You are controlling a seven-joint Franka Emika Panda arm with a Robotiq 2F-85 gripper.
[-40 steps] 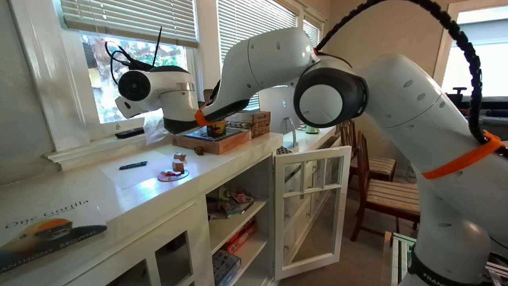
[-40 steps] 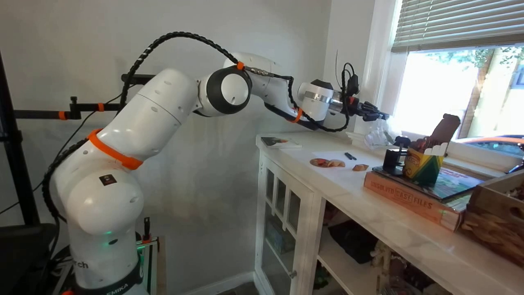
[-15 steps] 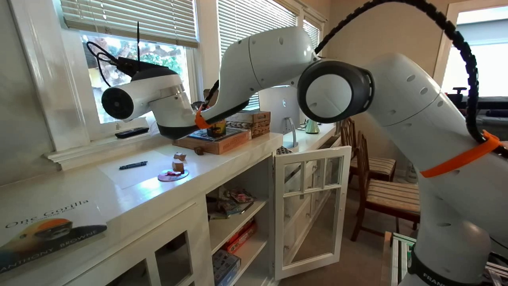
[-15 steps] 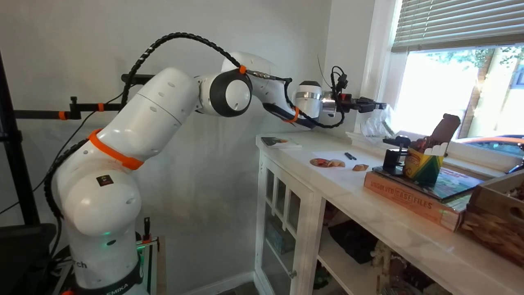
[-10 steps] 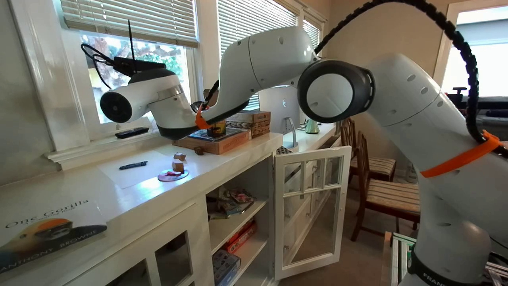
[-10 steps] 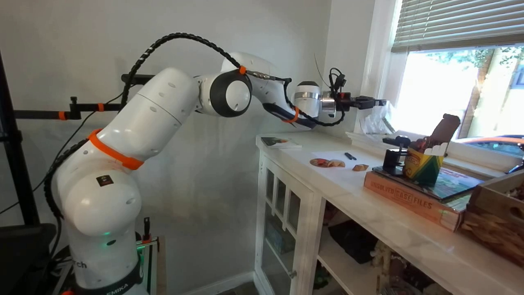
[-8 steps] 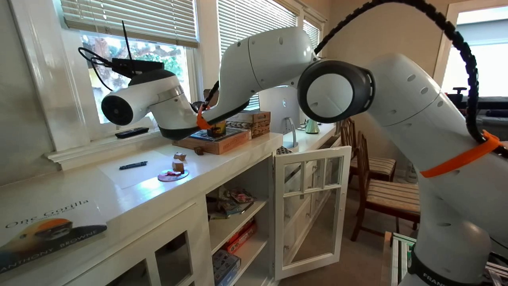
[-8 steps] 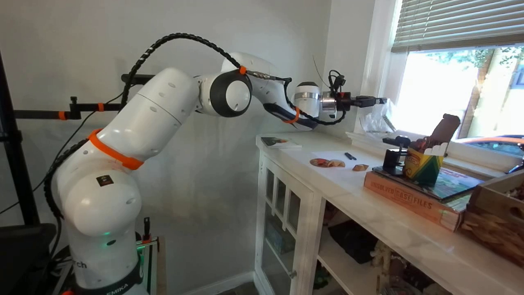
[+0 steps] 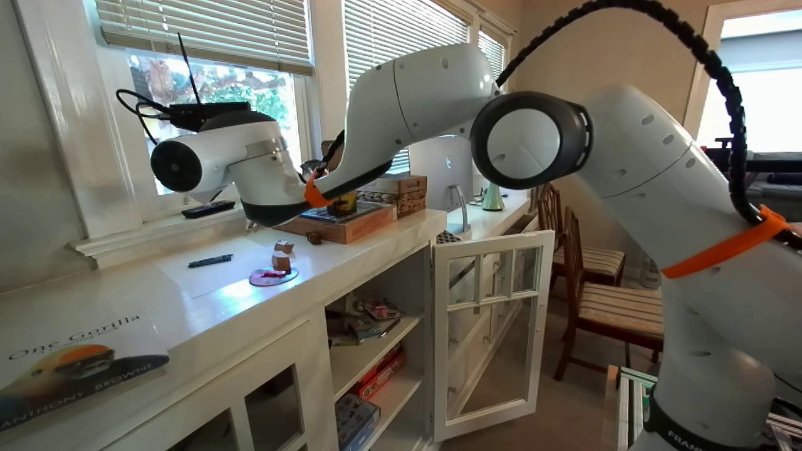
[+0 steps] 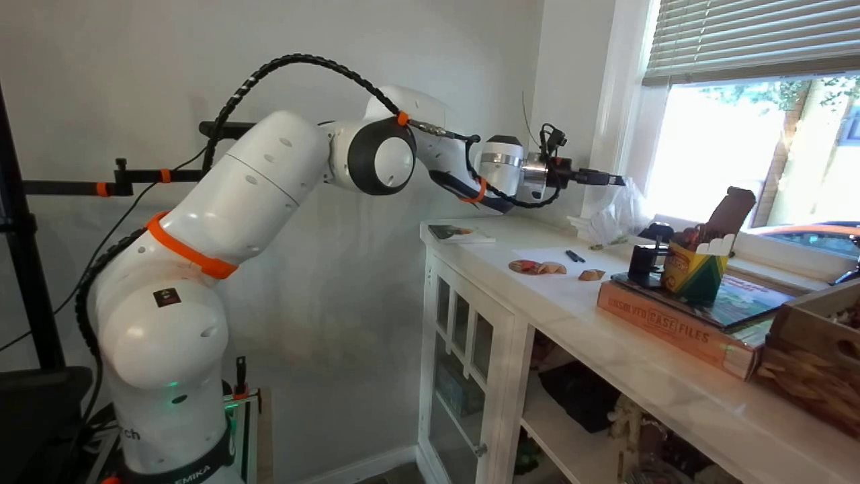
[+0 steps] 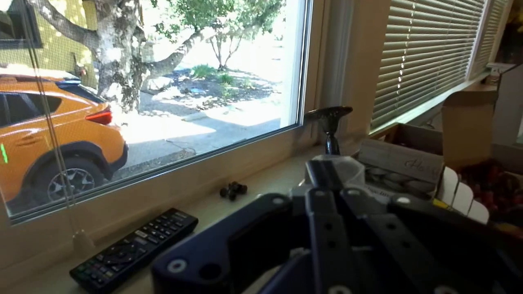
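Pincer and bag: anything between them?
Nothing: in an exterior view the pincer is shut on the top of the bag, with no gap showing.

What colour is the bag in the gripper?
The bag is see-through with a whitish look. It shows best in an exterior view, held by the gripper.
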